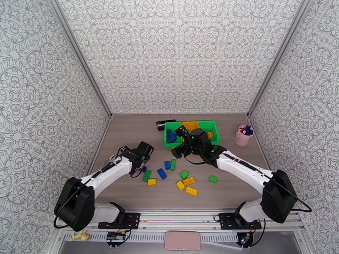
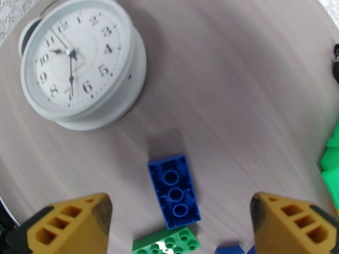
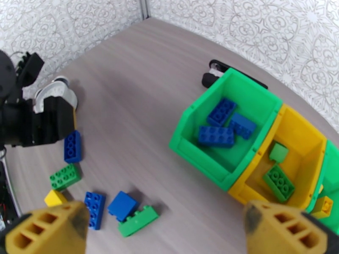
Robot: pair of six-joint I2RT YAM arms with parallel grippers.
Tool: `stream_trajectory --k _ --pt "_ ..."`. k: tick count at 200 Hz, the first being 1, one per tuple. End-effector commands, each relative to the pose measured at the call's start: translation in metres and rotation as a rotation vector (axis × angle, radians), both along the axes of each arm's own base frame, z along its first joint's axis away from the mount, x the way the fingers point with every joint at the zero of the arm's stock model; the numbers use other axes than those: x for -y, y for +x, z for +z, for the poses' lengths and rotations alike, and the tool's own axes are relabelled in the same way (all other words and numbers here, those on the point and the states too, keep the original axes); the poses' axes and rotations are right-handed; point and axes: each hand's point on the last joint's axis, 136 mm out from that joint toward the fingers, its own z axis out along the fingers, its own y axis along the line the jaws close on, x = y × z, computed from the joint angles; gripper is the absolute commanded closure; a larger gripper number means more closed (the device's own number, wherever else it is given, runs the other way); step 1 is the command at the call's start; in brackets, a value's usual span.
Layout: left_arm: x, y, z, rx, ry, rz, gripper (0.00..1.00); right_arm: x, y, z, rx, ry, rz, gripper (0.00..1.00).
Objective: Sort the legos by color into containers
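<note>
Left gripper point(image 2: 180, 210), jaws wide apart, hangs over a blue brick point(image 2: 174, 192) lying flat on the desk point(image 2: 237, 81) near a white alarm clock point(image 2: 80, 60). Right gripper point(image 3: 165, 219), likewise spread and empty, hovers beside the green bin point(image 3: 254, 94) holding three blue bricks point(image 3: 216, 135); loose bricks point(image 1: 189, 181) dot the desk.

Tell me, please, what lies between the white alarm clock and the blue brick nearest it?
Only bare tabletop, seen in the left wrist view: the alarm clock and the blue brick sit apart.

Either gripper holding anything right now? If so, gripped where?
Nothing held: left gripper is open, with a blue brick lying untouched between its jaws; right gripper is open and empty.
</note>
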Motion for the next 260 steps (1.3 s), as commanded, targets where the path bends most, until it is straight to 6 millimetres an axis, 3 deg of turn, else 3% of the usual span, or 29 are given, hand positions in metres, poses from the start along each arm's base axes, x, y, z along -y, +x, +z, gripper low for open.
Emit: stream_trajectory --k 1,86,150,184,220,260 --pt "0.005 -0.004 -0.016 -0.055 -0.040 0.018 0.14 0.003 -0.003 -0.003 0.000 -0.025 -0.001 0.00" --pt "0.018 -0.002 -0.053 -0.163 -0.090 0.006 0.25 0.009 -0.002 -0.007 -0.004 -0.040 -0.027 0.00" --pt "0.017 -0.004 -0.056 -0.179 -0.090 0.012 0.55 0.010 -0.002 -0.008 -0.009 -0.040 -0.035 0.00" --pt "0.013 -0.005 -0.048 -0.164 -0.074 0.014 0.66 0.009 -0.002 -0.005 -0.007 -0.030 -0.035 0.00" --pt "0.009 -0.002 -0.027 -0.115 -0.040 -0.010 0.68 0.013 -0.004 0.002 0.003 -0.008 -0.049 0.00" --pt "0.031 0.028 0.013 0.027 -0.026 -0.208 0.72 0.022 -0.013 0.009 0.024 0.030 -0.068 0.00"
